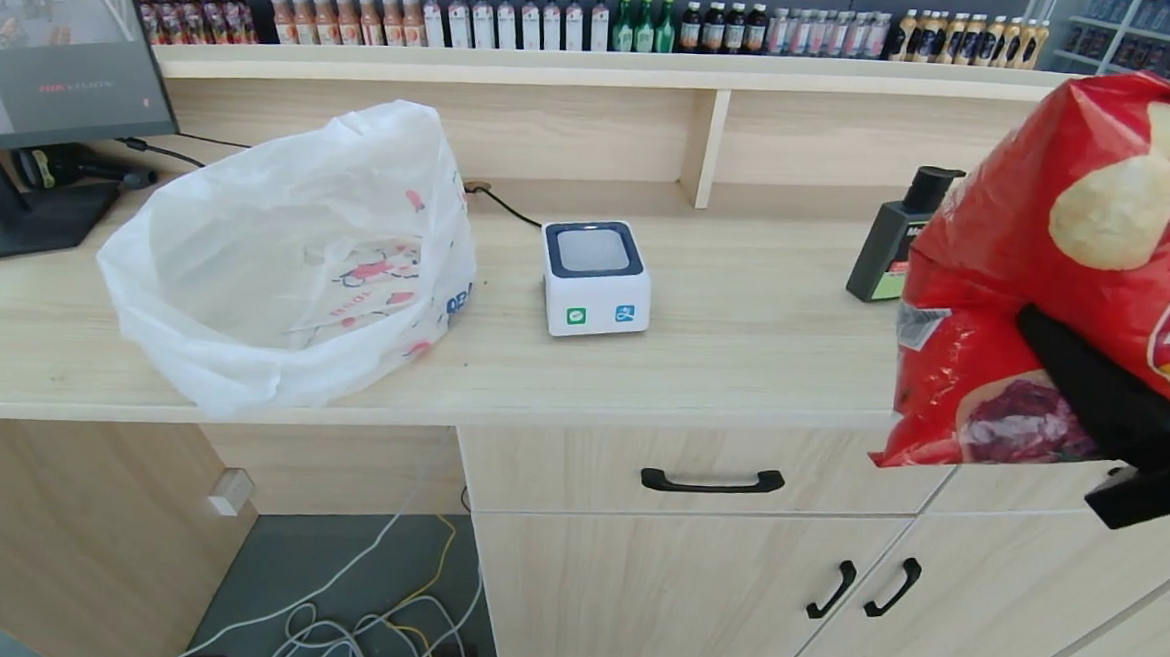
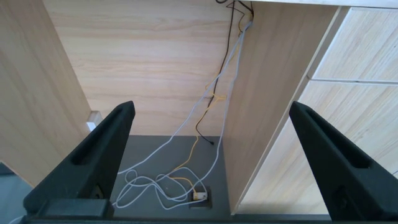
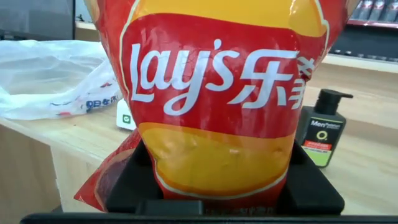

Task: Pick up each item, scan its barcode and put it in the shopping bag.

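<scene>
On the counter (image 1: 746,317) the shopping bag (image 1: 289,253) sits open at L; the chips bag (image 1: 1081,224) is up at R, long axis roughly upright, clamped in your R gripper (image 1: 1055,343). The scanner (image 1: 595,277) lies betw. them, well apart to the chips' left, so the R arm prob. carries it leftward next. Your L gripper (image 2: 214,168) is below counter level, fingers spread, empty.
</scene>
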Robot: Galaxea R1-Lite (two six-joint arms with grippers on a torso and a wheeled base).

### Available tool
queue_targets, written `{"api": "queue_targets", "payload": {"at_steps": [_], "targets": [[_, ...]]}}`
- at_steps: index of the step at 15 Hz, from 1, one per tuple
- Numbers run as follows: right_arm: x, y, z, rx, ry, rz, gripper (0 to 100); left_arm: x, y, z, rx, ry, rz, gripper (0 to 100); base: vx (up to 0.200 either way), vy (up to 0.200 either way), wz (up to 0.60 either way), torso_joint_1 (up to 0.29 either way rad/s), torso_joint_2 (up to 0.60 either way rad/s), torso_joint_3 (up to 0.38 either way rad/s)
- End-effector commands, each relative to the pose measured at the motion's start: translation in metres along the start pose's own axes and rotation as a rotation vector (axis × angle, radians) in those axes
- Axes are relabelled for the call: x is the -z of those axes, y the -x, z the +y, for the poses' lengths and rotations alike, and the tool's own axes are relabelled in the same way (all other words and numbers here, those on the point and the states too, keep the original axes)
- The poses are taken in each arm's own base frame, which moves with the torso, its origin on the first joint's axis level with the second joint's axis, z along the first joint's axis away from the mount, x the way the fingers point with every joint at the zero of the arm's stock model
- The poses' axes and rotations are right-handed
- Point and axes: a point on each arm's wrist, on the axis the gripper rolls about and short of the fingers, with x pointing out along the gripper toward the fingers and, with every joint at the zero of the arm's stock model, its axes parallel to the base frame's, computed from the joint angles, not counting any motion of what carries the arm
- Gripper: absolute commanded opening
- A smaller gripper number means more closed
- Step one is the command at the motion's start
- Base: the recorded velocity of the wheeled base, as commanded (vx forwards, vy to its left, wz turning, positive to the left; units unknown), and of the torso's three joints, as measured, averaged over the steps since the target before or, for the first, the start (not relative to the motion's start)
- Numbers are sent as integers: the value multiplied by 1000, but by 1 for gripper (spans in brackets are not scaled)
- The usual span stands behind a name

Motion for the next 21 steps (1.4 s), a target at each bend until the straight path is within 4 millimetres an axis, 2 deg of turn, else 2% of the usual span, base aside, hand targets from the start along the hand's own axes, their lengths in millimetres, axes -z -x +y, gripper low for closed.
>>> {"api": "queue_targets", "payload": {"at_steps": [1, 3, 6, 16, 21], "targets": [[-1, -3, -1, 25, 0, -2, 0, 0, 0, 0, 0, 2, -1, 100, 0, 0, 0, 0, 0, 0], [7, -9, -4, 54, 10, 27, 0, 0, 0, 0, -2, 6, -1, 100, 0, 200, 0, 2, 5, 5], [7, -13, -5, 54, -12, 16, 0, 0, 0, 0, -3, 12, -1, 100, 0, 200, 0, 2, 4, -1], [5, 14, -2, -22, -21, 21, 0, 0, 0, 0, 0, 13, -1, 100, 0, 200, 0, 5, 1, 3], [4, 12, -2, -36, -16, 9, 0, 0, 0, 0, -3, 16, -2, 100, 0, 200, 0, 0, 3, 3]]}}
